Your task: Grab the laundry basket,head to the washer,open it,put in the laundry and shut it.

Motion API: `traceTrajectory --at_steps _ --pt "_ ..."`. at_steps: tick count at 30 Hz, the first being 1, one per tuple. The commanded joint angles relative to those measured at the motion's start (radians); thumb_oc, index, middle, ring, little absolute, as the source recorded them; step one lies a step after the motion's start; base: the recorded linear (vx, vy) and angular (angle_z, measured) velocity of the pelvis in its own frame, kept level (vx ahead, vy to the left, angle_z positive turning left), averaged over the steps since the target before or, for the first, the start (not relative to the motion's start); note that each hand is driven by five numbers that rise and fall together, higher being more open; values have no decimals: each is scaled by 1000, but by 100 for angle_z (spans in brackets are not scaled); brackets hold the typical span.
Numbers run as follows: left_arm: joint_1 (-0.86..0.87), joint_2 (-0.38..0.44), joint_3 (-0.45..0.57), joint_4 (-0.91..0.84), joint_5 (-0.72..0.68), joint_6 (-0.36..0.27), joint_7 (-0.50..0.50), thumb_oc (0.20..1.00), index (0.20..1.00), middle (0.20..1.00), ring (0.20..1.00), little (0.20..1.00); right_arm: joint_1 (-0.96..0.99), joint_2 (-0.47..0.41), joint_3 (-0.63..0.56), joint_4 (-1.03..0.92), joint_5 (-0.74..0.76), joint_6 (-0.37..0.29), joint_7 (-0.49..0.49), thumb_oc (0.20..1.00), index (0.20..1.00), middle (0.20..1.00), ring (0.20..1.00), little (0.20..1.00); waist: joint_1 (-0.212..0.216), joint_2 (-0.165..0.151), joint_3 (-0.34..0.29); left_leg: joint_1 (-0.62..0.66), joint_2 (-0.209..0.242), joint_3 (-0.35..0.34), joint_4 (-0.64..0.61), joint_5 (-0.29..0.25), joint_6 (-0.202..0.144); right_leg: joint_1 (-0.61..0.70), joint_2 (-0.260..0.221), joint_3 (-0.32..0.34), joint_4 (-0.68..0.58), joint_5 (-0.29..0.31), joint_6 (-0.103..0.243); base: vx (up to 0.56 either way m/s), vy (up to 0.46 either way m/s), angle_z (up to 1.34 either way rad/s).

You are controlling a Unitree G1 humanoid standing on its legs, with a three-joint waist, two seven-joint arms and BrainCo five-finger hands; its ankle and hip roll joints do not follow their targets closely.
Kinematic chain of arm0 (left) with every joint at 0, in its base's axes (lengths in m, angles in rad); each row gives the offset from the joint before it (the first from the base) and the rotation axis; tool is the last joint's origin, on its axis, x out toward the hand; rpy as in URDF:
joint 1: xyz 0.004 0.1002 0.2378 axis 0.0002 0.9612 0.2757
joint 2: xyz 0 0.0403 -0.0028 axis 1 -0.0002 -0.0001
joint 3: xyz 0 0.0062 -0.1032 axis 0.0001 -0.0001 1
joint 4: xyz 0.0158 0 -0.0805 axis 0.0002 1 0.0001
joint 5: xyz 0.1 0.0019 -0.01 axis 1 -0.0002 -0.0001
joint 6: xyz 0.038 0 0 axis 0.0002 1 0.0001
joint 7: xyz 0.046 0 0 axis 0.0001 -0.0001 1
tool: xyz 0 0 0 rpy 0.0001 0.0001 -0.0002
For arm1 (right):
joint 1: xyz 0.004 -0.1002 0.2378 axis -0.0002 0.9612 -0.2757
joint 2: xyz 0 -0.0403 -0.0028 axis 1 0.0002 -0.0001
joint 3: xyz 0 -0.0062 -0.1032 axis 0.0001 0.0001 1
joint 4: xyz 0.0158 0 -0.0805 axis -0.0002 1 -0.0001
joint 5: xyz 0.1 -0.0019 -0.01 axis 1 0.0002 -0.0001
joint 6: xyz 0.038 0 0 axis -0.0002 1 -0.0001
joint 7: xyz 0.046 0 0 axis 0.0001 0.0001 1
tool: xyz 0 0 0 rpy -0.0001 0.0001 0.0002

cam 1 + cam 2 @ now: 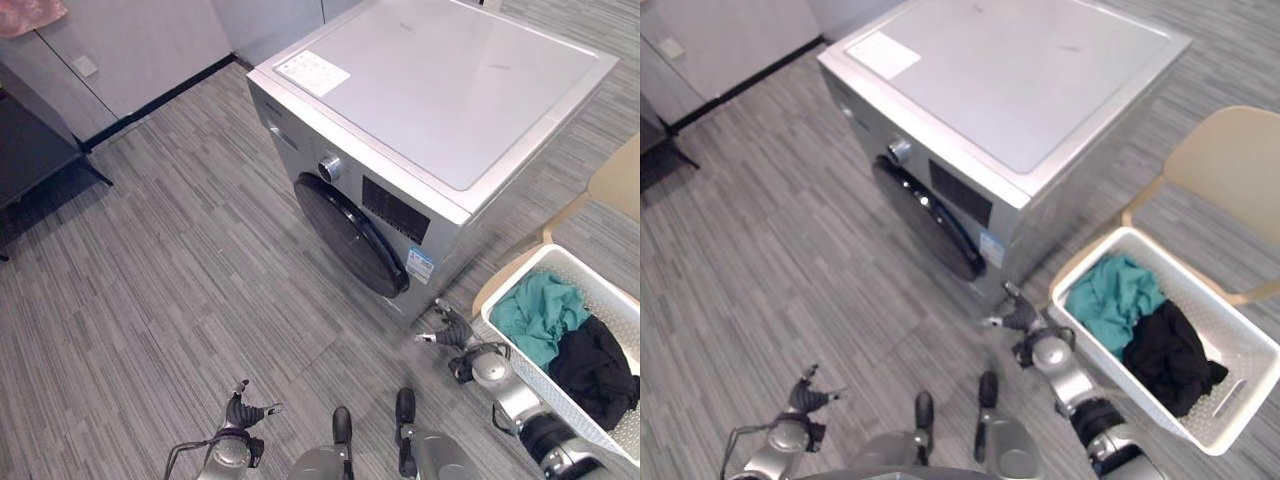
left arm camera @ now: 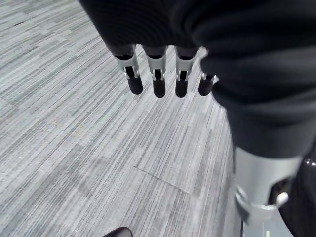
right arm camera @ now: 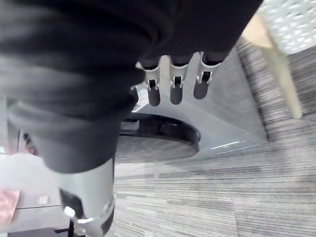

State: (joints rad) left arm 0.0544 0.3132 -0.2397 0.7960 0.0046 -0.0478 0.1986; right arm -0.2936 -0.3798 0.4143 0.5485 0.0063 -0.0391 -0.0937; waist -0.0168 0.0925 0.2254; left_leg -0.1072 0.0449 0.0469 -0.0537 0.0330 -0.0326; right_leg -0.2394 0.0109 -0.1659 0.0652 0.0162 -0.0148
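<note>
A silver front-loading washer [image 1: 440,100] stands ahead, its round dark door [image 1: 350,235] shut. To its right, on a beige chair, sits a white laundry basket [image 1: 1230,345] holding a teal cloth [image 1: 1115,290] and a black cloth [image 1: 1168,358]. My right hand [image 1: 455,333] hovers low beside the washer's front corner and the basket's near edge, fingers straight, holding nothing; in the right wrist view its fingers [image 3: 173,84] point at the washer door [image 3: 163,131]. My left hand [image 1: 245,408] hangs over the floor at lower left with fingers [image 2: 158,79] relaxed and empty.
A beige chair [image 1: 1230,160] stands under the basket at the right. A dark table leg [image 1: 95,170] and grey cabinets [image 1: 130,45] lie at the far left. Grey striped floor [image 1: 180,290] spreads in front of the washer.
</note>
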Motion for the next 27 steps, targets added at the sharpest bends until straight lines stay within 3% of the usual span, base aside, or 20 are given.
traceTrajectory --at_steps 1,9,11,21,27 --pt "-26 36 -12 6 -2 -29 28 1000 1000 1000 1000 1000 -38 37 38 -28 7 -37 -34 1000 1000 1000 1000 1000 29 -64 -12 43 -58 24 14 -65 14 36 -64 55 -75 9 108 -84 11 9" --pt "-61 56 -41 -6 -46 -43 46 1000 1000 1000 1000 1000 -209 40 8 18 66 -36 -120 1000 1000 1000 1000 1000 61 -61 16 -58 -62 12 -5 -29 13 -53 -73 47 -90 42 115 -67 10 5" --pt "-93 85 -53 -14 -80 -60 59 1000 1000 1000 1000 1000 -365 9 -14 89 114 -38 -175 1000 1000 1000 1000 1000 89 -59 32 -112 -68 6 -3 -13 12 -97 -83 44 -86 57 117 -75 27 0" --pt "-138 106 -87 -13 -129 -78 66 1000 1000 1000 1000 1000 -555 1 -29 234 210 -34 -215 1000 1000 1000 1000 1000 133 -35 60 -162 -82 -24 -17 14 12 -148 -100 24 -67 61 120 -1 20 9" --pt "-170 97 -115 -4 -155 -78 75 1000 1000 1000 1000 1000 -624 57 -35 224 303 -59 -223 1000 1000 1000 1000 1000 163 -14 77 -185 -96 -59 -24 25 15 -162 -116 1 -48 48 119 11 30 14"
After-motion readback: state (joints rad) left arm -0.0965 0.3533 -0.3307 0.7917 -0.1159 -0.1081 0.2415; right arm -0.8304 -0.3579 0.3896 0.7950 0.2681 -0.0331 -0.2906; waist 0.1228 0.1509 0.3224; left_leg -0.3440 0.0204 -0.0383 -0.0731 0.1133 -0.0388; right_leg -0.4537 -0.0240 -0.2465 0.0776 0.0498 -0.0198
